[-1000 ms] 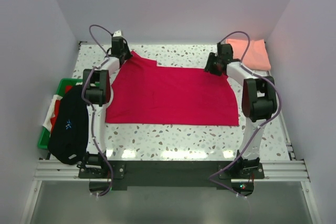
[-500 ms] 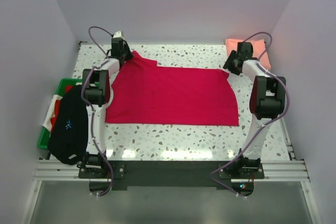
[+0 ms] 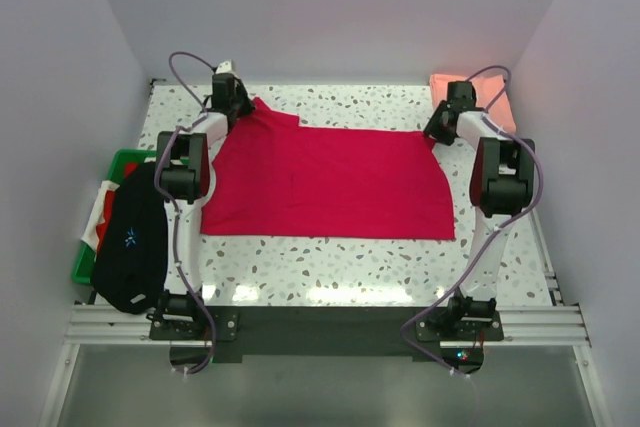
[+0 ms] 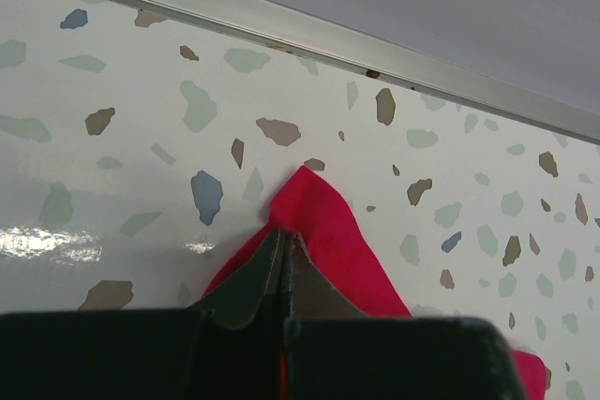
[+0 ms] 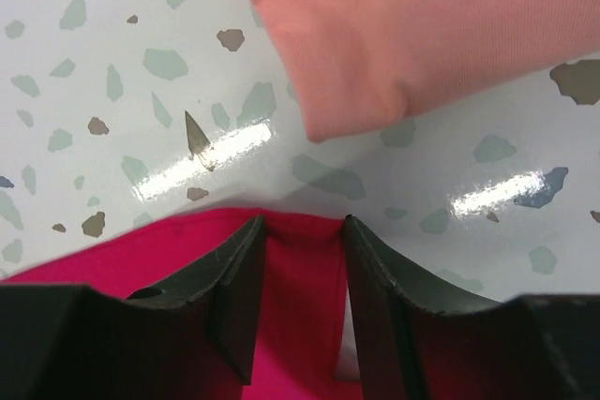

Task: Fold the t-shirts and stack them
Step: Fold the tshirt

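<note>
The crimson red t-shirt point(image 3: 330, 182) lies spread flat across the middle of the table. My left gripper point(image 3: 235, 105) is shut on its far left corner, which pokes out past the fingertips point(image 4: 284, 231) as a red point point(image 4: 323, 203). My right gripper point(image 3: 437, 130) sits at the shirt's far right corner. Its jaws point(image 5: 302, 222) stand apart on either side of the red cloth's edge point(image 5: 302, 288), which lies flat between them. The salmon pink t-shirt point(image 3: 500, 107) lies folded in the far right corner, just beyond the right fingers point(image 5: 422, 35).
A green crate point(image 3: 118, 160) stands off the table's left side with a black garment point(image 3: 133, 237) draped over it. A metal rail point(image 4: 281, 39) and the back wall bound the far edge. The right arm's elbow point(image 3: 505, 182) stands beside the shirt's right edge.
My right arm has swung to the right along the far edge and now covers part of the salmon shirt. The red shirt's far right corner lies about where it was. The left arm has not moved.
</note>
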You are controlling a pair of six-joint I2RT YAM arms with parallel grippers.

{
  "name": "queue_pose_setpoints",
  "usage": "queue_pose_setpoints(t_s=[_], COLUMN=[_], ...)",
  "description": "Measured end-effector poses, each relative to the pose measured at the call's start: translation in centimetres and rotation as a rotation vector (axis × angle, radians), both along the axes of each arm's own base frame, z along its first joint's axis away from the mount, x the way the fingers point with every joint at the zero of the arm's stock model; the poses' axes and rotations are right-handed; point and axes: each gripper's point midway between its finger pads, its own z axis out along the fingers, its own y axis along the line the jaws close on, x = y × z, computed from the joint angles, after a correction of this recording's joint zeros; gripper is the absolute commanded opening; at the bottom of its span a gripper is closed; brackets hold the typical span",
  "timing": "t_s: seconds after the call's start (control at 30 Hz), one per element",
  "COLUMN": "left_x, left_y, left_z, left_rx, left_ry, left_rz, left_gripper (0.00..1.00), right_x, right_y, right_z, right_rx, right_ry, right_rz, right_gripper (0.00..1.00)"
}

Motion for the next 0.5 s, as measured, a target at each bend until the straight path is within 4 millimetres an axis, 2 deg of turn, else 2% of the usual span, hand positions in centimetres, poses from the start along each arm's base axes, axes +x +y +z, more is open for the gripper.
queue_pose_setpoints(t_s=[0.2, 0.3, 0.4, 0.5], left_x=[0.1, 0.2, 0.4, 0.5], left_y=[-0.1, -0.2, -0.3, -0.3], left_z=[0.5, 1.0, 1.8, 2.8], left_rx=[-0.004, -0.009, -0.013, -0.016], left_ry=[-0.012, -0.025, -0.042, -0.059], left_rz=[-0.006, -0.012, -0.018, -0.02], left_gripper=[0.0, 0.0, 0.0, 0.0], right_x=[0.4, 0.9, 1.0, 1.3], right_y=[-0.3, -0.3, -0.2, -0.2], right_z=[0.0, -0.1, 0.0, 0.3], right_rx=[0.009, 0.022, 0.034, 0.042], right_ry=[-0.009, -0.016, -0.022, -0.033], right_rz=[-0.012, -0.008, -0.003, 0.002], right_gripper=[0.22, 0.08, 0.01, 0.0])
